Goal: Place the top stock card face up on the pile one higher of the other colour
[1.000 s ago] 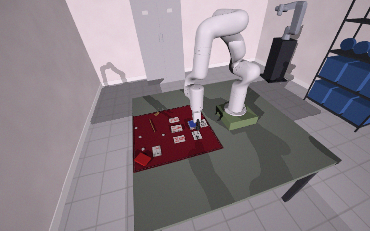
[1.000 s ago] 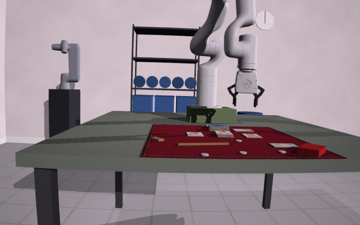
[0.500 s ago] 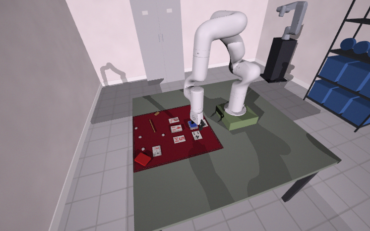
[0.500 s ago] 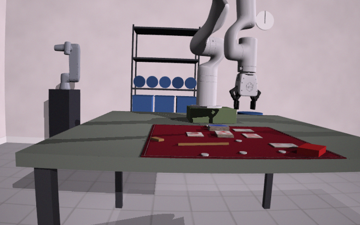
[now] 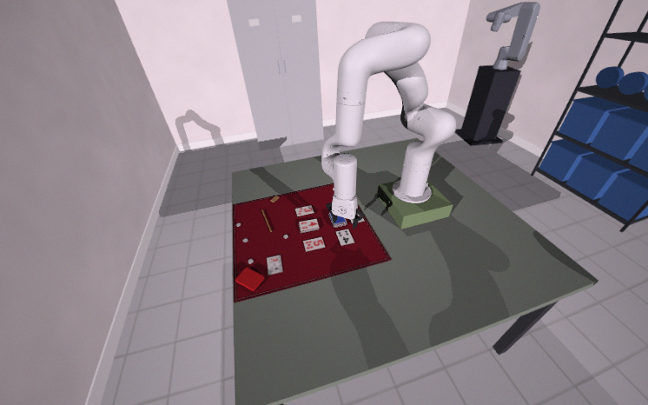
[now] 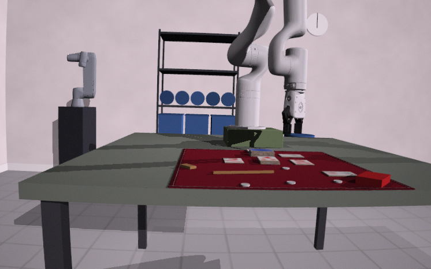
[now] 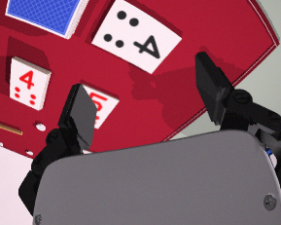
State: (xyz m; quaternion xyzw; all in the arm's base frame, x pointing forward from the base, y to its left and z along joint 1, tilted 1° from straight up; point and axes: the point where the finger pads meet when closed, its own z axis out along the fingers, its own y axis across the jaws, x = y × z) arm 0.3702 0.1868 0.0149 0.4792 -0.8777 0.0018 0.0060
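Spread wide and gripping nothing, the pincer (image 5: 344, 215) (image 6: 292, 127) (image 7: 140, 82) is hanging above the table (image 5: 291, 341) (image 6: 86, 190) in the top view, partly covering the blue-backed stock (image 5: 339, 220) (image 6: 261, 150) (image 7: 46, 16), whose cards are lying face down on the red cloth (image 5: 291, 276) (image 6: 204, 180) (image 7: 209, 23). A black four (image 5: 345, 236) (image 6: 290, 155) (image 7: 137, 35) is lying beside that stock, while a red three (image 5: 304, 210) (image 6: 233, 160), a red four (image 5: 308, 224) (image 6: 268, 159) (image 7: 30, 83) and a red five (image 5: 314, 244) (image 6: 301, 162) (image 7: 107, 103) are forming a row. Near one corner, a red box (image 5: 249, 278) (image 6: 372, 179) is sitting close to another face-up card (image 5: 274, 264) (image 6: 339, 174). From the exterior, the pincer's black fingers are pointing down, well above the cloth, and the stock is showing its blue top behind the red four. A thin wooden stick (image 5: 267, 220) (image 6: 243, 172) (image 7: 6, 128) is lying flat, with a small tan block (image 5: 274, 199) (image 6: 188, 165) near the cloth's edge. At the wrist, the fingers are standing far apart, one of them partly hiding the red five; the stock is appearing at the upper left, outside their gap, its top card facing down.
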